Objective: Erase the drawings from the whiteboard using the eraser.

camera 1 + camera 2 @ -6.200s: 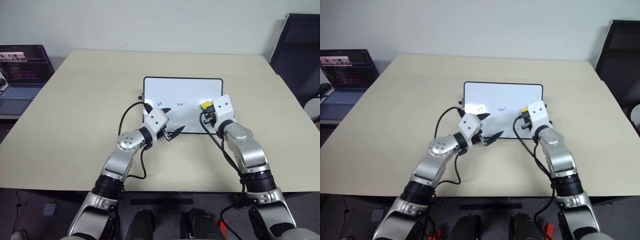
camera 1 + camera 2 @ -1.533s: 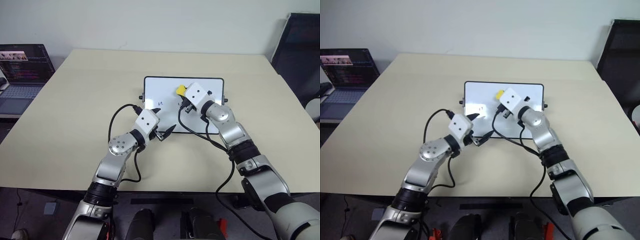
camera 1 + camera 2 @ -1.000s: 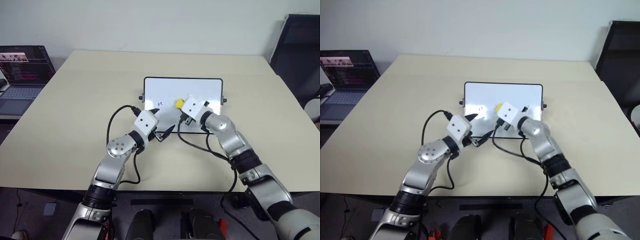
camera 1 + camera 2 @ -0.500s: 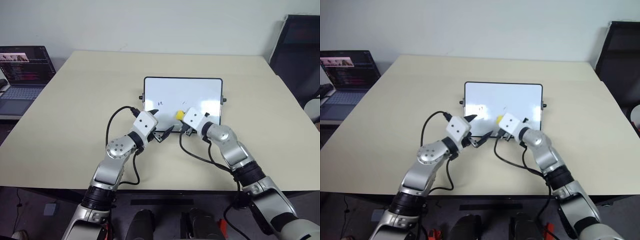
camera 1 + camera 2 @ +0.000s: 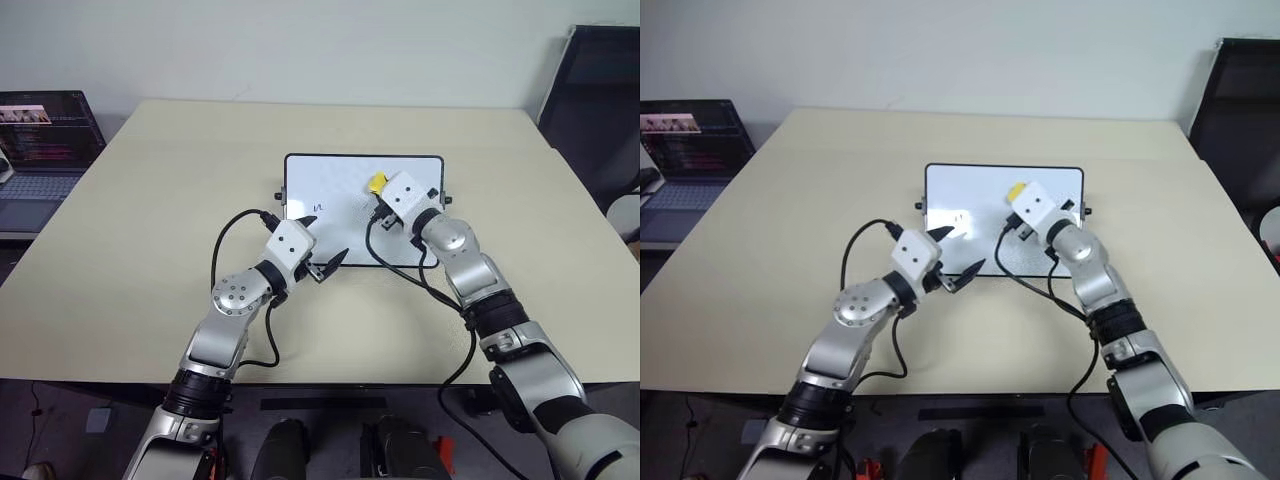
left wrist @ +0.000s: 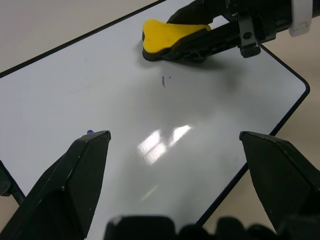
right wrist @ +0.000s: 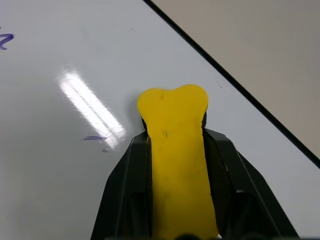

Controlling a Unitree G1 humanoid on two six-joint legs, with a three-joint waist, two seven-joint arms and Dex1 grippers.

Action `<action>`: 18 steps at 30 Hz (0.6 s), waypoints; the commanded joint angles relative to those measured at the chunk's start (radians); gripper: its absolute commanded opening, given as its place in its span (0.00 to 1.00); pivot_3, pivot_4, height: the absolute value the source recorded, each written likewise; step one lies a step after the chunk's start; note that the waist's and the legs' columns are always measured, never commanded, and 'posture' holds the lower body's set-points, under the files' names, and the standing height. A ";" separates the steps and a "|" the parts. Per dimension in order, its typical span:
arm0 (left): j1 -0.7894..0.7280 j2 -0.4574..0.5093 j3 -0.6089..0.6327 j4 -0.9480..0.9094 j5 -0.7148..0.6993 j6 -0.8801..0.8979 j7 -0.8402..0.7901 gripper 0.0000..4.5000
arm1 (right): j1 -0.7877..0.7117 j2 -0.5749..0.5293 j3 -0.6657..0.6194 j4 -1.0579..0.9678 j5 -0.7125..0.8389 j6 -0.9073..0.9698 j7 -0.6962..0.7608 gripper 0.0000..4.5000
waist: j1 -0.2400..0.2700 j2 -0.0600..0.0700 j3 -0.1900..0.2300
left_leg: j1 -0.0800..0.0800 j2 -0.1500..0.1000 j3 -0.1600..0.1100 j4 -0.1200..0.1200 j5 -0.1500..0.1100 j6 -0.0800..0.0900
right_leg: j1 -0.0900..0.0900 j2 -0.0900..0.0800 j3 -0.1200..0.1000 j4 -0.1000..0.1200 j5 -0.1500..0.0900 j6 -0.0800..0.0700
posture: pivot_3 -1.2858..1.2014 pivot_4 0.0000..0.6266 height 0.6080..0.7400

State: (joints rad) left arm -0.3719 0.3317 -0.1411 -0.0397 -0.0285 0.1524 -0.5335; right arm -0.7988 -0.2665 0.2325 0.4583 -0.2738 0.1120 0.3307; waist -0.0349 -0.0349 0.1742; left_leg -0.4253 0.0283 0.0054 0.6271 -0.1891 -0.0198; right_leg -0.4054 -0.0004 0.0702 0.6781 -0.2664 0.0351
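Observation:
The whiteboard (image 5: 400, 235) lies flat in the middle of the table. One of the drawings, a small dark squiggle (image 5: 316, 207), sits on its left part, and faint stroke remnants (image 6: 163, 81) lie near the middle. My right gripper (image 5: 382, 190) is shut on the yellow eraser (image 5: 375, 181), which presses on the board's far part, right of centre. In the right wrist view the eraser (image 7: 175, 145) sits between the black fingers (image 7: 125, 170), with a short stroke (image 7: 95, 138) beside it. My left gripper (image 5: 322, 240) hovers open over the board's near left edge, holding nothing.
The beige table (image 5: 150, 200) has wide bare room around the board. An open laptop (image 5: 45, 140) stands off its left side and a black chair (image 5: 600, 110) at the far right. Black cables loop from both wrists, the right one over the board's near edge.
My right gripper has swept the eraser from the board's right side across the middle, down to the near edge, then up toward the far edge. The middle squiggle is mostly wiped. The left arm shifted a little to the left.

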 commanded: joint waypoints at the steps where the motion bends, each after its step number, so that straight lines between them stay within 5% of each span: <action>1: 0.000 0.011 0.019 -0.044 -0.001 0.000 0.008 1.00 | 0.049 -0.015 0.028 -0.037 -0.016 0.049 0.045 0.25 | 0.000 0.000 0.000 | 0.000 0.000 0.000 0.000 0.000 0.000 | 0.000 0.000 0.000 0.000 0.000 0.000 | 0.52 0.24 1.00; 18: -0.007 0.008 0.021 -0.032 -0.002 0.000 0.018 1.00 | 0.174 -0.070 0.059 -0.220 -0.020 0.116 0.154 0.25 | 0.002 0.000 0.000 | 0.001 0.000 0.000 0.002 0.000 0.000 | 0.001 0.000 0.000 0.000 -0.001 0.001 | 0.52 0.24 1.00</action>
State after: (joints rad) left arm -0.3635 0.3393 -0.1315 -0.0407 -0.0280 0.1672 -0.5199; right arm -0.6383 -0.3176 0.3144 0.2419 -0.2926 0.2052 0.4808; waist -0.0327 -0.0352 0.1740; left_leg -0.4243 0.0286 0.0057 0.6286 -0.1887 -0.0193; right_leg -0.4045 -0.0002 0.0704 0.6785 -0.2669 0.0360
